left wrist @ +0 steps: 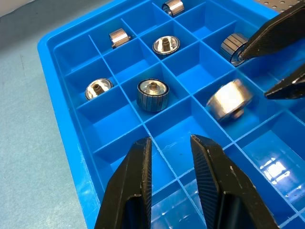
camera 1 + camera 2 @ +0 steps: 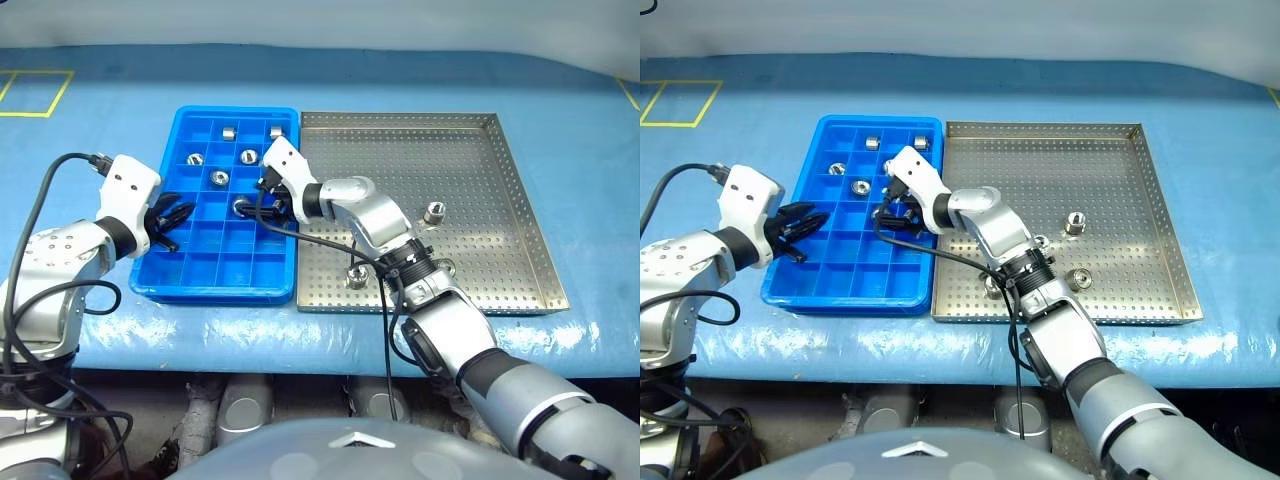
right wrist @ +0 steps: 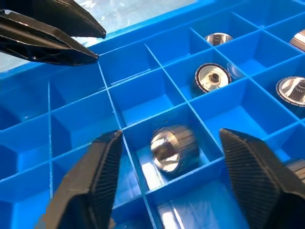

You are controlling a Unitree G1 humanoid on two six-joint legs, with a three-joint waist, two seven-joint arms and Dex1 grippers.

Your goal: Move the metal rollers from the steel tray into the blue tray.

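roller (image 3: 172, 147) on its side, bore sideways | blue tray (image 2: 160, 280) | right gripper (image 3: 174, 179) wide, empty

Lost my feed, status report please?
Right gripper jaws open over blue tray, roller just below in a compartment. Left gripper open. Four rollers left in steel tray. Nothing blocking.

Bright, even light; glossy glare.

Glossy blue plastic tray (image 2: 215, 285), shiny metal rollers (image 3: 174, 147)
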